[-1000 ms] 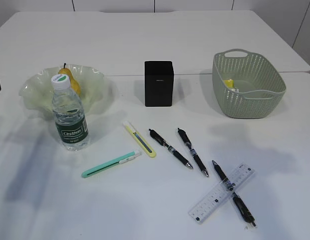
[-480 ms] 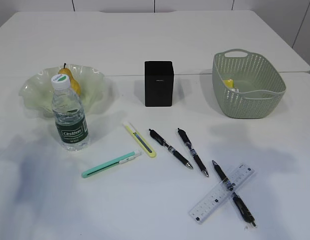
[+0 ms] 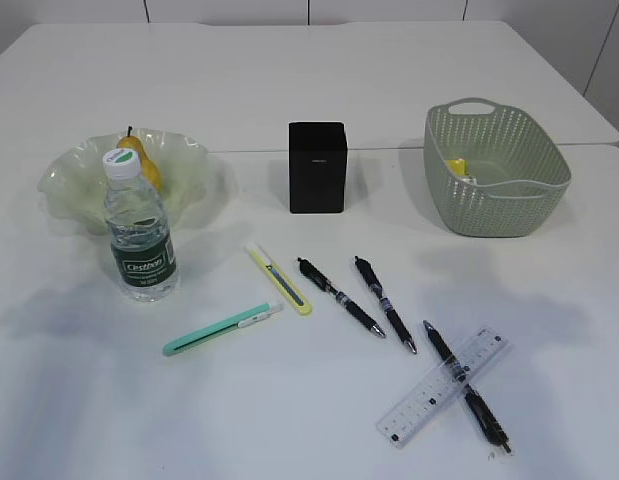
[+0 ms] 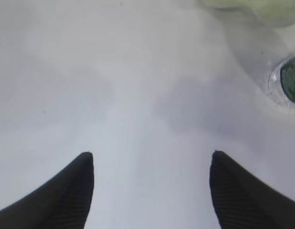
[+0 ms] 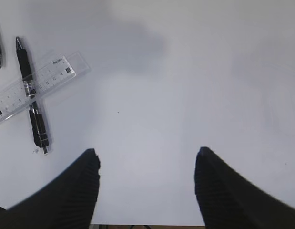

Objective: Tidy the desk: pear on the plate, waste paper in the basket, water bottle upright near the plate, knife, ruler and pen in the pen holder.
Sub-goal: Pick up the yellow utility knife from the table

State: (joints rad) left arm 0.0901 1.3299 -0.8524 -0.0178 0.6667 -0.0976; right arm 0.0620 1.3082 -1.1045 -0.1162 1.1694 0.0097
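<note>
Both claws are recorded as standing apart and empty: left gripper over bare desk, right gripper likewise over bare tabletop; neither is seen in the exterior view.

Basket: far right; something yellow and white lies inside, probably the waste paper.

Plate: far left, with the pear lying on it.

Water bottle: upright, just in front of the plate; its base is caught at the right edge of the left wrist view.

Pen holder: centre rear, between plate and basket; nothing is seen standing in it.

Ruler: near right of the desk, long axis running from near-left to far-right. In the right wrist view it lies ahead and to the left of the right claw, which is judged the nearer arm.

Crossing pen: lying under the ruler, long axis from far-left to near-right, so the two form an X; its tip end cannot be told.

Two more pens: parallel, slanting, between ruler and holder.

Yellow knife and teal knife: left of the pens, nearer the left arm.
</note>
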